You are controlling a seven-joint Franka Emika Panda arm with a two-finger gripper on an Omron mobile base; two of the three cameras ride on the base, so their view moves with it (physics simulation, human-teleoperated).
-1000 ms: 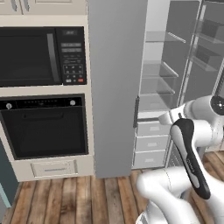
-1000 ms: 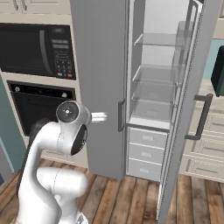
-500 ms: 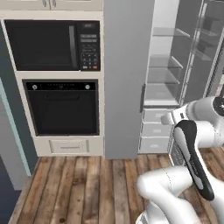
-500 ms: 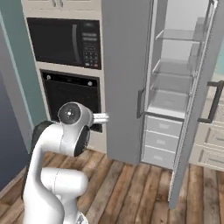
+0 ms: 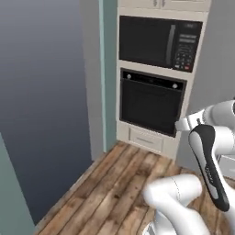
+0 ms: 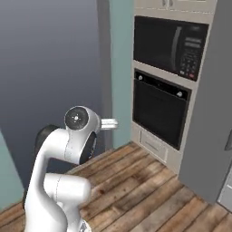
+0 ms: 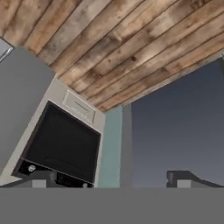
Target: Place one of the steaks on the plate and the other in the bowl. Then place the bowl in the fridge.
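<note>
The fridge shows as a plain grey steel side at the right edge of both base views and as a grey slab at the left of the hand view. My gripper is open, its two dark fingertips far apart with nothing between them, looking at the oven front and the wooden floor. The steaks, the plate and the bowl are out of view.
A black microwave sits above a black wall oven with a small drawer beneath, just left of the fridge. A teal wall strip and a broad grey wall stand to the left. Wooden floor lies in front.
The whole picture has slid to the right as the base turned left. The fridge's open shelves have left the views and the grey wall has come in. The gripper stays open.
</note>
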